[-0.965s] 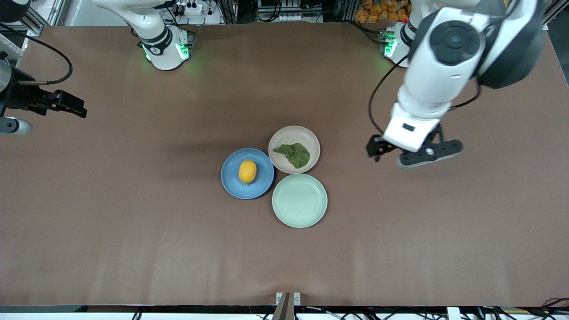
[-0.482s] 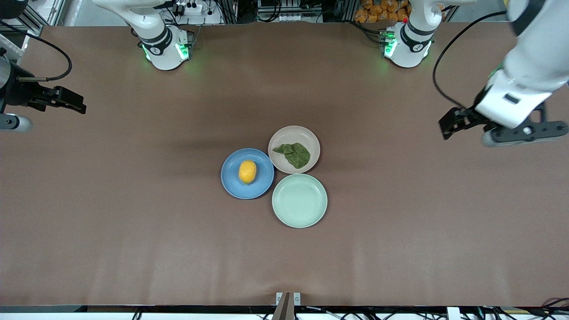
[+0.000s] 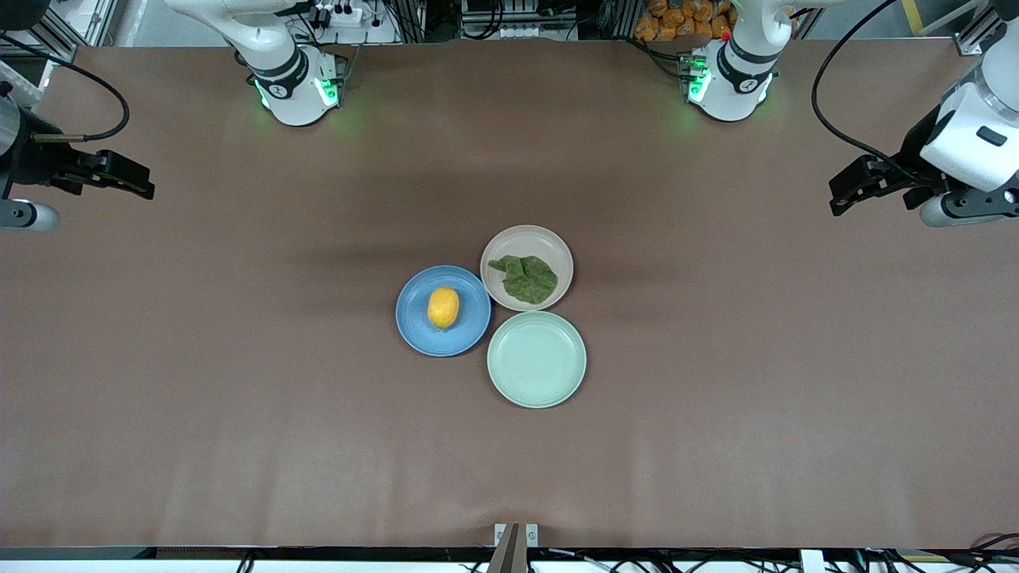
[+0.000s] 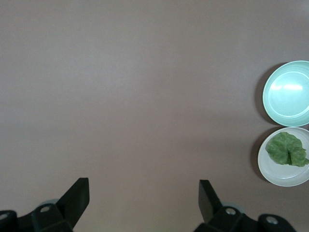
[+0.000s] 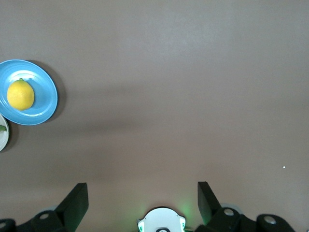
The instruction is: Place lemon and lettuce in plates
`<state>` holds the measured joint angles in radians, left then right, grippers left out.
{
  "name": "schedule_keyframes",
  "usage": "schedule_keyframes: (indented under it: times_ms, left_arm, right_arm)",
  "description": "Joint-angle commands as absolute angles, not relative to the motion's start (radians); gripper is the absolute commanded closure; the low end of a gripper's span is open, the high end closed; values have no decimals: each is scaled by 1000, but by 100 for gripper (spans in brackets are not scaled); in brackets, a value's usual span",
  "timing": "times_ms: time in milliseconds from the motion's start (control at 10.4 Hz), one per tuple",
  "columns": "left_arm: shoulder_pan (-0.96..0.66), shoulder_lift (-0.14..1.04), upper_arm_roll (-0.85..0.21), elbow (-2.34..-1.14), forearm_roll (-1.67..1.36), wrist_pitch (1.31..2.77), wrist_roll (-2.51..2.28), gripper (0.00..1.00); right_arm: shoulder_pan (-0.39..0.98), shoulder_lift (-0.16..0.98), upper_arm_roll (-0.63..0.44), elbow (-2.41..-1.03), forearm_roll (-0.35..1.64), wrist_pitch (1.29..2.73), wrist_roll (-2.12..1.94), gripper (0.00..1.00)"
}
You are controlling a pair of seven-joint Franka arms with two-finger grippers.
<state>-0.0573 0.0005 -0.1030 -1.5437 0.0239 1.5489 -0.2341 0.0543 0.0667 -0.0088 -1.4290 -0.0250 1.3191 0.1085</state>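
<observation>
The yellow-orange lemon lies in the blue plate at the table's middle; both show in the right wrist view, lemon and plate. The dark green lettuce lies in the beige-pink plate; the left wrist view shows the lettuce and its plate. My left gripper is open and empty, high over the left arm's end of the table. My right gripper is open and empty, waiting over the right arm's end.
An empty pale mint-green plate touches the two other plates, nearer the front camera; it also shows in the left wrist view. The right arm's base shows between the right gripper's fingers. Brown table all round.
My left arm has swung away from beside the plates toward its own end of the table and risen. The lettuce has spread out a little in its plate. The right arm has stayed put.
</observation>
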Motion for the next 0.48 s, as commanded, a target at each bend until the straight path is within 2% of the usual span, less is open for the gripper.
schedule_keyframes:
  times_ms: [0,386]
  left_arm:
    - [-48,-89,-103,-1636,2,1563,-212,0]
    - [-63,-92,-83,-1618,8,1565,-210,0]
  right_arm:
    - [51,34,-2,-1465,-51,1339,97,0]
    - [51,35,5,-1468,-51,1377,97,0]
